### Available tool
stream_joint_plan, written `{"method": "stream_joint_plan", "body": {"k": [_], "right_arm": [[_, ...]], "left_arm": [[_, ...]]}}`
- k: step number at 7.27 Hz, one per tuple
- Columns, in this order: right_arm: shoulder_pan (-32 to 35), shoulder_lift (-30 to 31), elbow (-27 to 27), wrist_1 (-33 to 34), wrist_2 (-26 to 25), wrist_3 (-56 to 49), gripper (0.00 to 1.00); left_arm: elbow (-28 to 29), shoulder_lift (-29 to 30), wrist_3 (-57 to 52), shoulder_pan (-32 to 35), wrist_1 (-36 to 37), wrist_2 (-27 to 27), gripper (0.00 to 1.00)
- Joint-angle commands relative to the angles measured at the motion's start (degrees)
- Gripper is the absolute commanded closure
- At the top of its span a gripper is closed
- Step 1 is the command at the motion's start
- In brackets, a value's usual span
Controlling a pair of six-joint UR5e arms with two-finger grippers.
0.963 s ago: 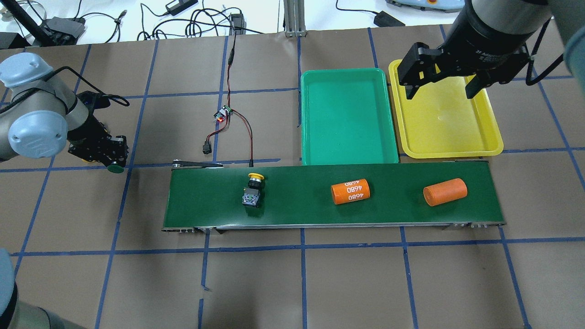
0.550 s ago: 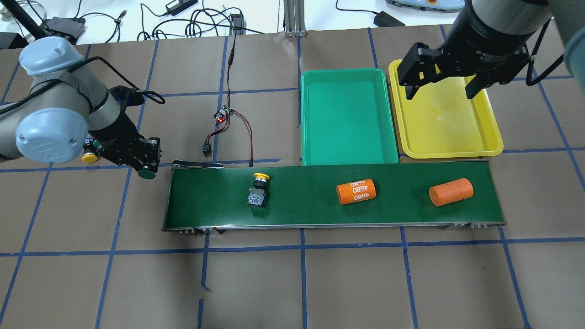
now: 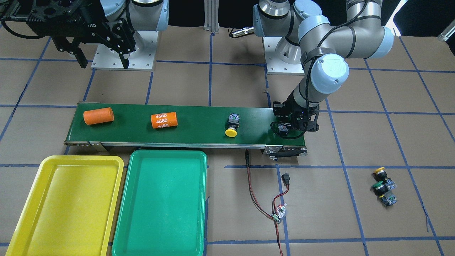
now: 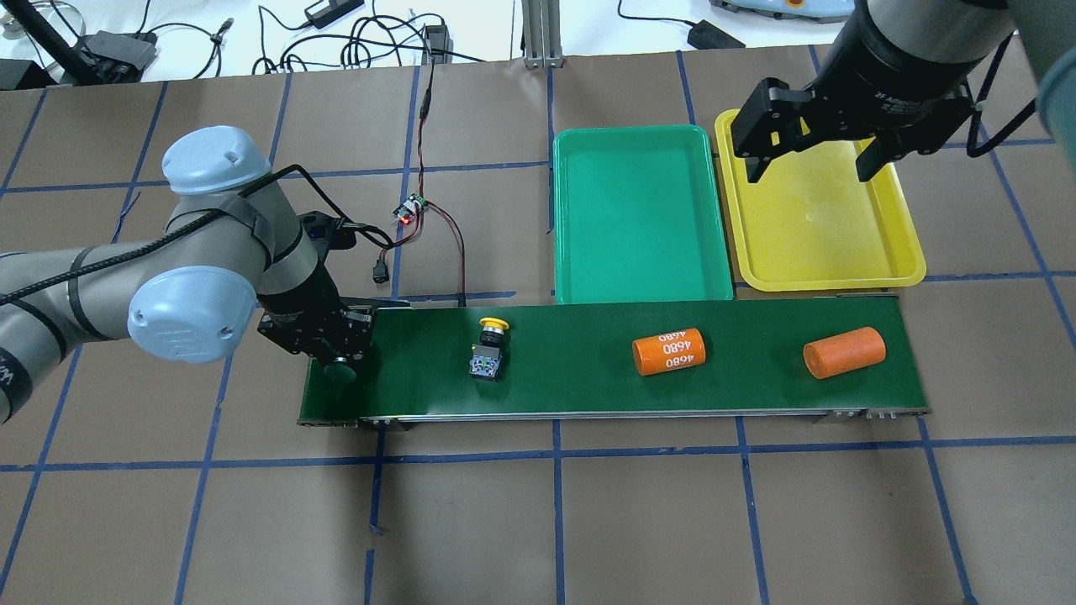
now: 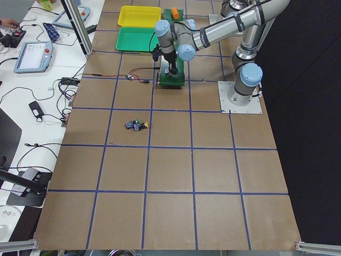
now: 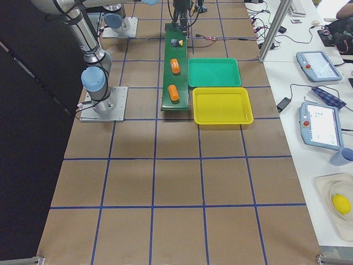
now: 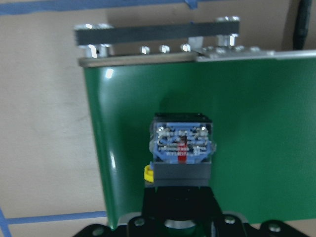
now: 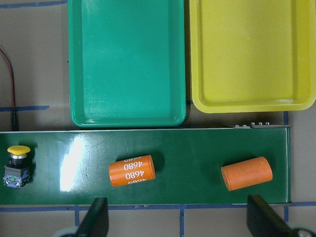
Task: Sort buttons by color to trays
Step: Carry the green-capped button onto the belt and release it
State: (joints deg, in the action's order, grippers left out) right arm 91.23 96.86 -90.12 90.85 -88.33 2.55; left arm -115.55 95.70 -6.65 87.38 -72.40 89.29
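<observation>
My left gripper [image 4: 334,349] is shut on a green-capped button [image 7: 182,148] and holds it over the left end of the conveyor belt [image 4: 588,378]; it also shows in the front view [image 3: 289,125]. A yellow-capped button [image 4: 489,349] lies on the belt, and also shows in the front view [image 3: 232,126]. Two more buttons, one yellow-capped [image 3: 379,172] and one green-capped [image 3: 378,187], lie on the table. My right gripper [image 4: 807,160] is open and empty above the yellow tray [image 4: 820,235]. The green tray [image 4: 639,218] lies beside it.
Two orange cylinders ride the belt, one marked 4680 [image 4: 668,351] and one plain [image 4: 843,352]. A small circuit board with red and black wires [image 4: 410,210] lies on the table behind the belt's left end.
My left arm has swung right with the green-capped button, from the table at the far left to over the belt's left end. The yellow button and both cylinders have ridden right. The right arm has not moved.
</observation>
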Motion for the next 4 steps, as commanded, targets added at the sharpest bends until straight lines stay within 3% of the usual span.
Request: {"method": "stream_joint_plan", "body": {"k": [1,2,4], "right_arm": [[0.00,0.00,-0.05,-0.06,0.00,0.00,0.00],[0.00,0.00,0.04,-0.06,0.00,0.00,0.00],[0.00,0.00,-0.05,-0.06,0.00,0.00,0.00]], "left_arm": [[0.93,-0.33,-0.64,-0.10,1.99,0.79,0.00],[3.99,-0.17,-1.08,-3.15,1.30,1.06,0.00],[15.03,5.69,-5.27,-11.24,-1.87,1.68,0.00]]}}
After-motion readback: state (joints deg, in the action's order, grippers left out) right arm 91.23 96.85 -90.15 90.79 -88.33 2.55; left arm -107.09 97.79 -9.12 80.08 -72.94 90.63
